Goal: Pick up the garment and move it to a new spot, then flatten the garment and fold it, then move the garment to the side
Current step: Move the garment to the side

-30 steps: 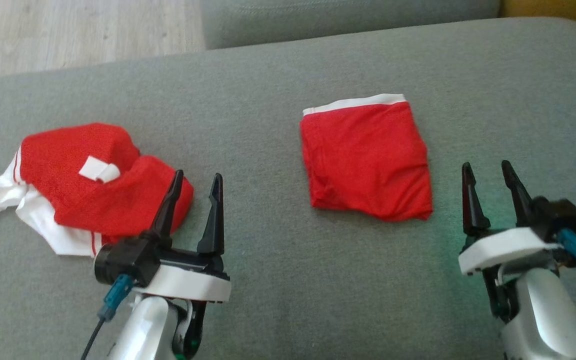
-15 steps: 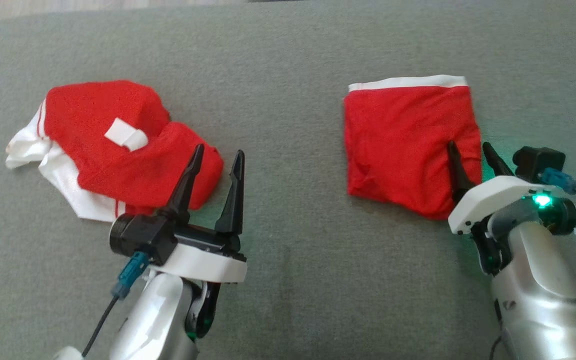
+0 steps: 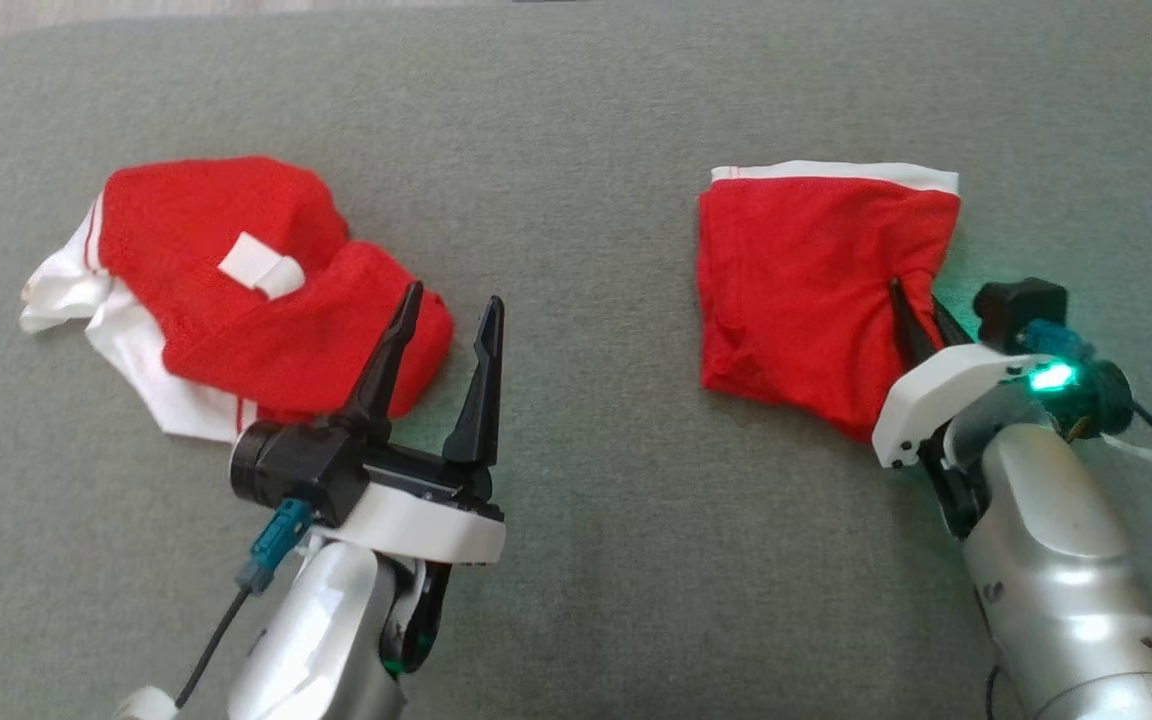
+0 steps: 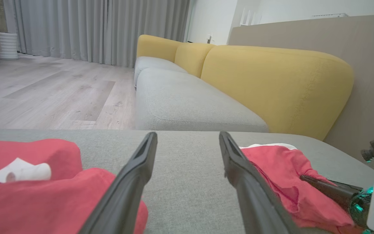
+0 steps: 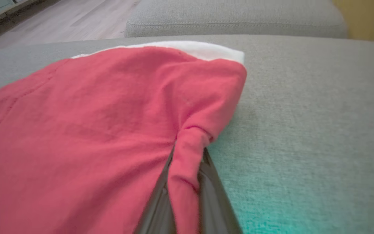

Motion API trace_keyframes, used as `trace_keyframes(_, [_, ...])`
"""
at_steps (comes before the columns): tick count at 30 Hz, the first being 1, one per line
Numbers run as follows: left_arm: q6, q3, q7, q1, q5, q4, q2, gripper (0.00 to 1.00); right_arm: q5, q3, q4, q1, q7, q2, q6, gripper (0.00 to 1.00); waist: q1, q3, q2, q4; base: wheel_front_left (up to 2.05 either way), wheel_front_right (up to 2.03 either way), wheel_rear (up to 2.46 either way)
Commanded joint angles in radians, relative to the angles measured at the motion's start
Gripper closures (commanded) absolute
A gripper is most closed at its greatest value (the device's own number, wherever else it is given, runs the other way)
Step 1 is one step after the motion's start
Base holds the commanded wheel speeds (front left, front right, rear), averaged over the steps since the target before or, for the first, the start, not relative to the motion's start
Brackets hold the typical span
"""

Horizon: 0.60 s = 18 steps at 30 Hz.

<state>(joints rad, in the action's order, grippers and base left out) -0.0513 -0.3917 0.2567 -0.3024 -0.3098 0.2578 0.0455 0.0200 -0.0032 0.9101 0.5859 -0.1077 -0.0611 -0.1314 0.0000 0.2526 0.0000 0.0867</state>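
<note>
A folded red garment with a white waistband lies on the grey cushion at the right. My right gripper is shut on a pinch of its right edge, and the cloth puckers toward the fingers. In the right wrist view the red garment bunches into a fold between the closed fingers of the right gripper. My left gripper is open with nothing in it, just right of a crumpled red and white garment. The left wrist view shows the left gripper open between the crumpled garment and the folded one.
Everything lies on a wide grey sofa cushion. Beyond it stand a second grey seat and a yellow backrest. Wooden floor lies past the cushion's far edge.
The head camera tilted down. My right gripper moved down and left onto the folded garment's right edge and shut on it, bunching the cloth. The left gripper stayed open.
</note>
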Motion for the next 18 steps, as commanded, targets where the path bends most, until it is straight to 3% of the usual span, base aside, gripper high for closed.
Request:
trace_keyframes(1, [0.003,0.021,0.005,-0.025,0.001,-0.031,0.005,0.0,-0.044,0.028,-0.012,0.029,-0.024,0.009,0.001,1.0,0.0,-0.016,0.0,-0.024,0.0,0.0,0.0])
trace_keyframes(6, [0.002,0.0,0.005,-0.028,0.002,-0.026,0.005,0.0,-0.098,0.06,-0.018,0.038,-0.047,-0.013,0.001,1.0,0.0,-0.037,0.0,-0.064,0.0,0.0,0.0])
trace_keyframes(11, [0.008,-0.044,0.005,-0.045,-0.006,-0.029,0.005,0.0,-0.124,0.156,-0.038,0.049,-0.044,-0.079,0.001,1.0,0.0,-0.048,0.0,-0.12,0.0,0.0,0.0])
trace_keyframes(18, [0.021,-0.108,0.005,-0.095,-0.019,-0.052,0.005,0.0,-0.043,0.311,-0.086,0.086,-0.021,-0.282,0.001,1.0,0.0,0.003,0.0,-0.157,0.0,0.0,0.0])
